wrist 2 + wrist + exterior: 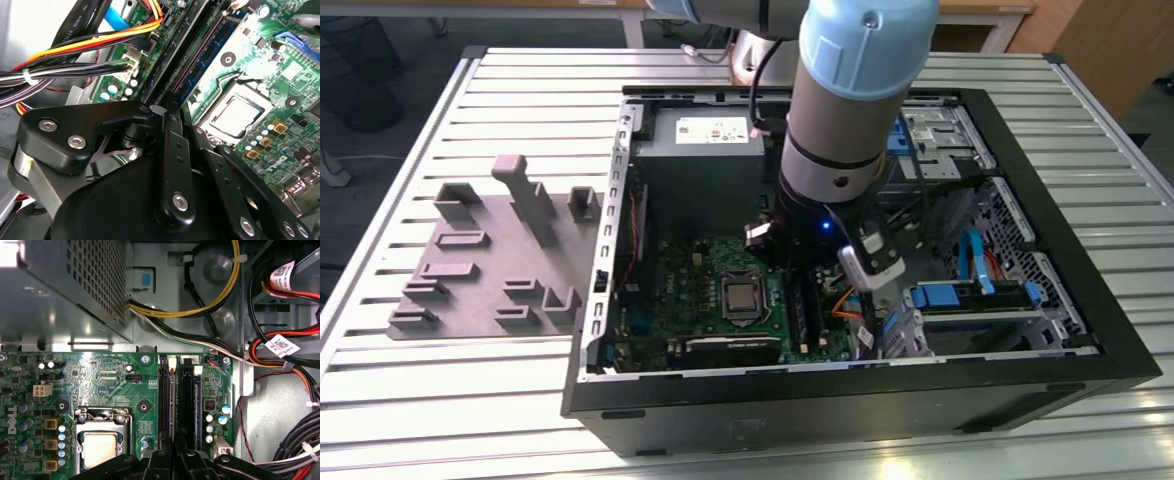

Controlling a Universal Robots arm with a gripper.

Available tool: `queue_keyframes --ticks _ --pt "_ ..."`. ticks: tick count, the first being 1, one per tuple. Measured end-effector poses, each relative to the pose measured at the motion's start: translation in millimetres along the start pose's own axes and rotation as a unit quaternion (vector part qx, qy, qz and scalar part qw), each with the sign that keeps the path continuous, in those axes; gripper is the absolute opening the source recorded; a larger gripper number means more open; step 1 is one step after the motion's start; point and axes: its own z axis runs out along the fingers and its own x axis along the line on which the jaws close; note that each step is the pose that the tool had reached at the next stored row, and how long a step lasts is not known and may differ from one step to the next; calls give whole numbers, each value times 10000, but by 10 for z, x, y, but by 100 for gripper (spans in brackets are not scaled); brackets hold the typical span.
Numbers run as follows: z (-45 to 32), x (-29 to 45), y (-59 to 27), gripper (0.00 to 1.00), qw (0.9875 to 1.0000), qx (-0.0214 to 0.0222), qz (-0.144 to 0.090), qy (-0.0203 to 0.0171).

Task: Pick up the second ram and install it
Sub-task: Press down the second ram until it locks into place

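item, nearest: our gripper (172, 112), fingers drawn together over the second ram (197, 405), a dark-blue stick standing in its slot near the motherboard (110, 377) edge that faces the cable bundle (280, 350). we judge the seating step; next calls for firm, even downward pressure. beyond: cpu socket (100, 445), power supply (698, 150).

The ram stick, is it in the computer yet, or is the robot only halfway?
Almost there, it seems. A dark-blue ram stick stands in a slot on the green motherboard, so it is already picked up and brought over. The gripper hovers right at the slots. Whether the stick is pushed fully home, I cannot tell.
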Motion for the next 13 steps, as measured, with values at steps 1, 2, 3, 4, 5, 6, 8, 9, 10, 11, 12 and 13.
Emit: queue_keyframes --ticks 1,2,3,4,5,6,8,9,10,11,12,13 --pt "6 0 0 14 10000 0 0 1" --pt "11 0 0 14 10000 0 0 2" --pt "15 0 -1 14 10000 1 0 3" --pt "15 0 -1 14 10000 1 0 3" --pt "16 0 -1 14 10000 1 0 3" --pt "16 0 -1 14 10000 1 0 3" --pt "18 0 -1 14 10000 0 0 2" --pt "19 0 -1 14 10000 0 0 3" --pt "19 0 -1 14 10000 0 0 3" --pt "20 0 -1 15 10000 0 0 3" --pt "20 0 -1 15 10000 0 0 3" --pt "20 0 -1 21 10000 0 0 3"
